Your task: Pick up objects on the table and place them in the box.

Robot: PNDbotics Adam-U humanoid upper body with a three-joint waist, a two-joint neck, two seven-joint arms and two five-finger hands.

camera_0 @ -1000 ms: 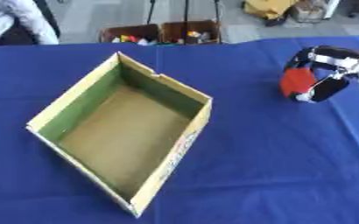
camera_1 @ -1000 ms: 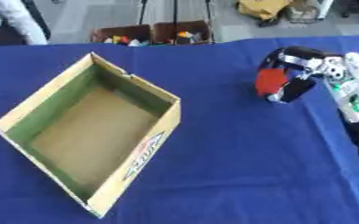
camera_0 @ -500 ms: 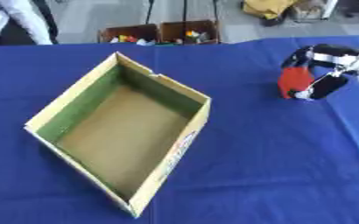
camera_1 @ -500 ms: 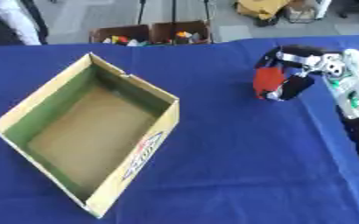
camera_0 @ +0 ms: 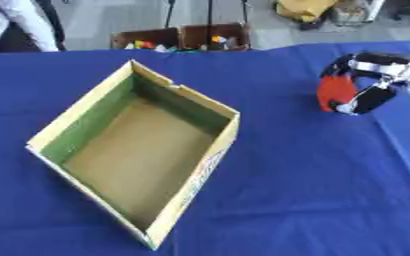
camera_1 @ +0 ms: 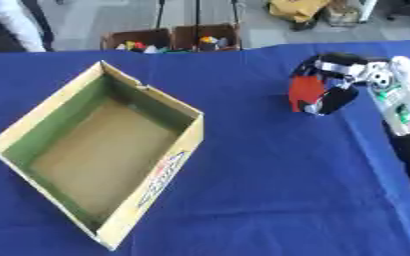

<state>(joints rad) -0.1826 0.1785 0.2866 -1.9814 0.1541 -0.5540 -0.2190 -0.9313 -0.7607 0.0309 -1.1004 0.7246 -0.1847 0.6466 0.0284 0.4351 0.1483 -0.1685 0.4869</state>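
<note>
My right hand (camera_1: 335, 90) has its fingers curled around a red blocky object (camera_1: 306, 93) at the far right of the blue-clothed table (camera_0: 313, 190), well apart from the open cardboard box (camera_0: 138, 150), which appears empty, so placement remains.

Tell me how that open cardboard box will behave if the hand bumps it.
The box looks empty with thin walls, so probably light and apt to slide on the blue cloth. Wide and low, it seems unlikely to tip.
</note>
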